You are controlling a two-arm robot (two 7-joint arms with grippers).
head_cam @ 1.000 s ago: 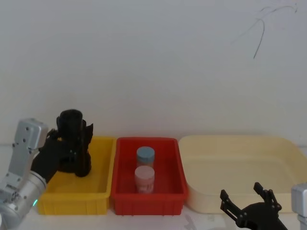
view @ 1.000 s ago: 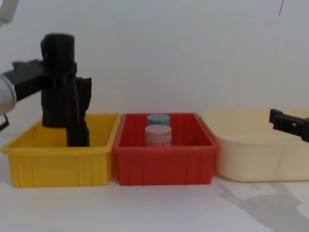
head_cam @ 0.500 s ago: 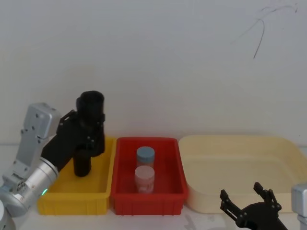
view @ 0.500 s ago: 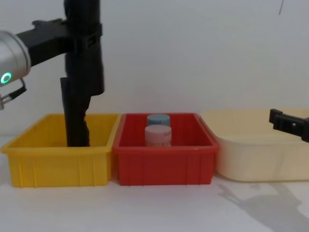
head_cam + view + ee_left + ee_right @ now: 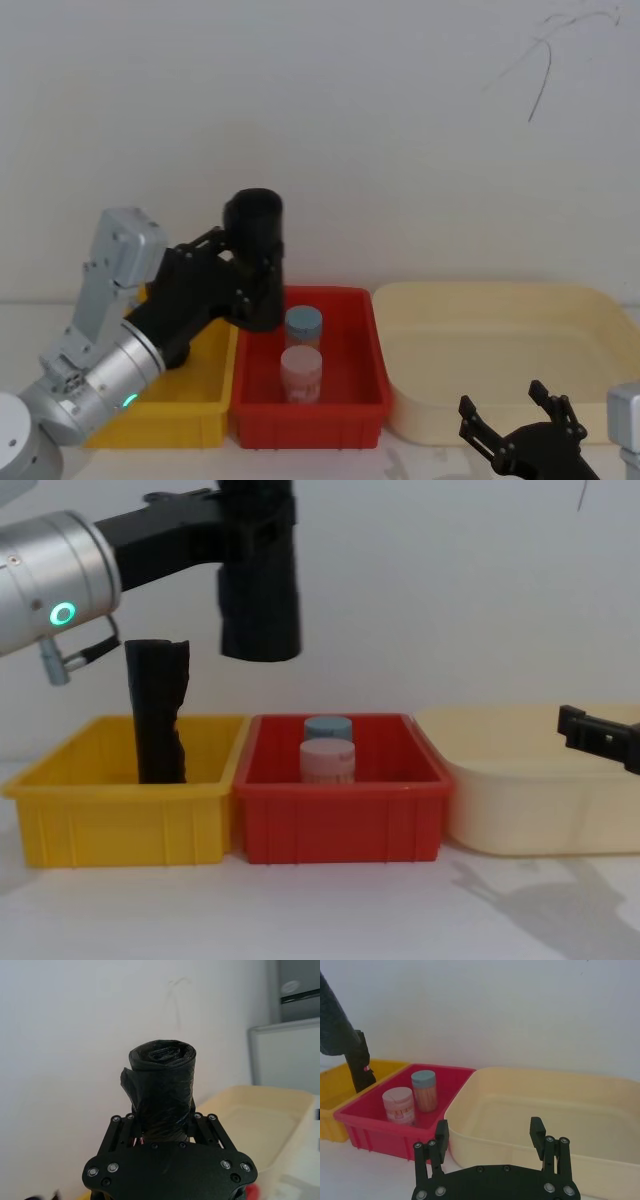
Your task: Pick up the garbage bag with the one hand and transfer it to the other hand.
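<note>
Now the left gripper [image 5: 245, 288] pinches the bag [image 5: 260, 600] upright, high over the left rim of the red bin [image 5: 340, 825], likely clear for handover; the right gripper [image 5: 489, 1127] sits low by the tub [image 5: 530, 810], fingers spread to receive.

We count two black rolls: one thick garbage bag [image 5: 259, 590] and one slimmer roll [image 5: 157, 715]. We count three containers: one yellow bin [image 5: 120, 825], one red bin [image 5: 340, 825] and one cream tub [image 5: 540, 810]. We count two jars, one blue-lidded jar [image 5: 328, 727] and one pink jar [image 5: 327, 762], and two grippers: the left gripper [image 5: 162, 1127] and the right gripper [image 5: 489, 1127].
</note>
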